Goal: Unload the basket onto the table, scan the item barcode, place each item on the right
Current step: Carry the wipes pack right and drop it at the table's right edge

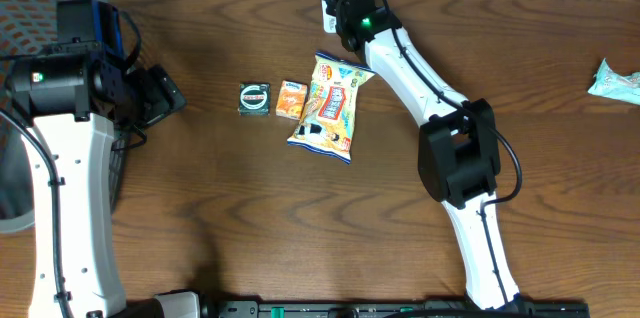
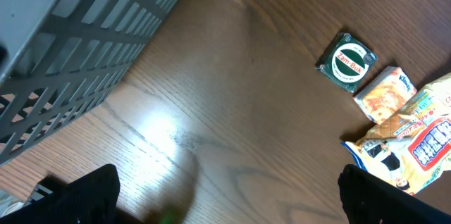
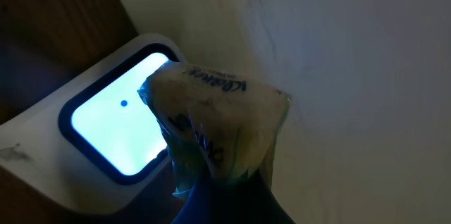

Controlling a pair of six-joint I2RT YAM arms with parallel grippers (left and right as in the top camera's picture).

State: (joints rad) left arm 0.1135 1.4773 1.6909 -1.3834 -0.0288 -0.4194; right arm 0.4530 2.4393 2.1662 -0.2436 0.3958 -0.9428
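Overhead top-down; L wrist oblique, shares tin; R wrist close-up.

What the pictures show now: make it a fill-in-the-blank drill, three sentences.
1. The right gripper is shut on a small packet held before the glowing ___.
2. The left gripper hangs ___, holding nothing.
3. Between the green tin and the snack bag lies a small box coloured ___.
Missing: scanner; open; orange.

A green tin lies mid-surface, with an orange box just beside it at 3 o'clock and a snack bag against the box. A grey basket is at 10 o'clock and a pale wrapper at 3 o'clock.
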